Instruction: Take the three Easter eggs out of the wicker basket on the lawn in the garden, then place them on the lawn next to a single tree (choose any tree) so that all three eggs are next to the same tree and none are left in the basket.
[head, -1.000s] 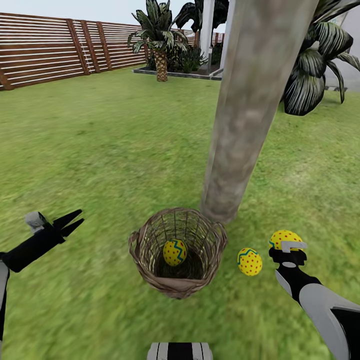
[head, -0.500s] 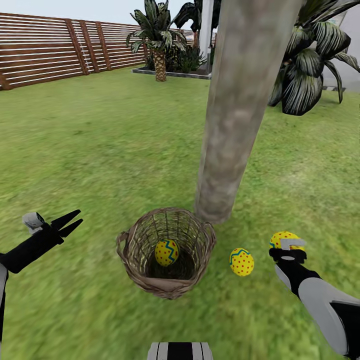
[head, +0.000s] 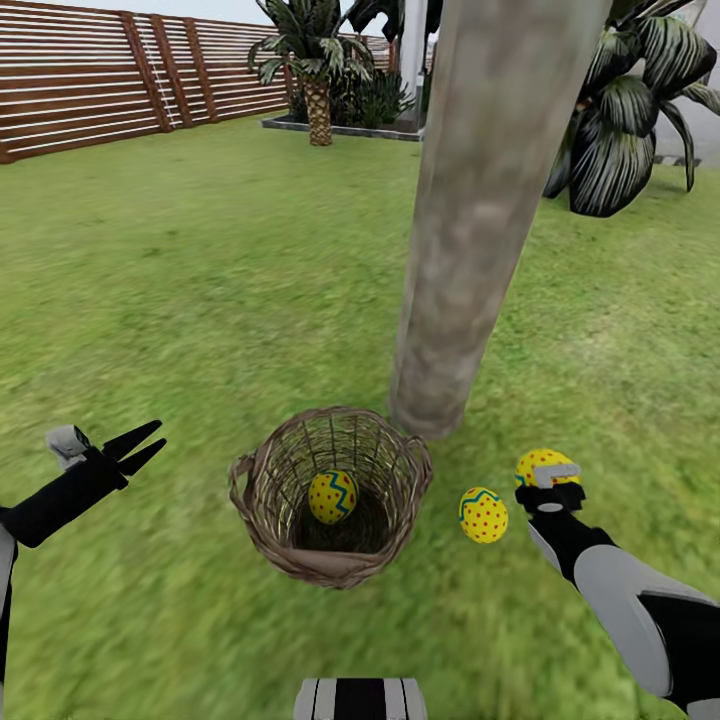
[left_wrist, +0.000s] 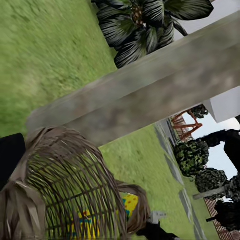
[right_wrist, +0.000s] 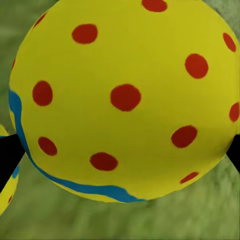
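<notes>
Right hand (head: 547, 472) is low over the lawn (head: 200, 280), closed around a yellow egg (head: 538, 464) with red dots; in the right wrist view that held egg (right_wrist: 125, 97) sits between the two dark fingers (right_wrist: 9, 155), one on each side, with grass behind it. Second egg (head: 483, 515) lies on the grass just beside the held one, between it and the basket (head: 330, 495), apart from both. Third egg (head: 332, 497) is down inside the basket, resting on the bottom, zigzag band facing up. Basket stands upright on the grass, its far rim right at the foot of the tree trunk (head: 480, 210); can't tell if rim and trunk actually touch. Trunk is thick, mottled grey-brown, and runs up out of the head view. Loose egg and held egg both sit near the trunk base, on its right side. Left hand (head: 140, 446) hangs well off to the left of the basket, above the grass, fingers a little apart and holding nothing. Left wrist view looks at the basket (left_wrist: 70, 190) from the side, yellow egg (left_wrist: 90, 222) showing through the weave, trunk (left_wrist: 150, 95) crossing behind it. Slatted wooden fence (head: 90, 85) along the far left edge of the lawn, a short palm (head: 315, 70) and dark bushes (head: 630, 110) at the far side.
</notes>
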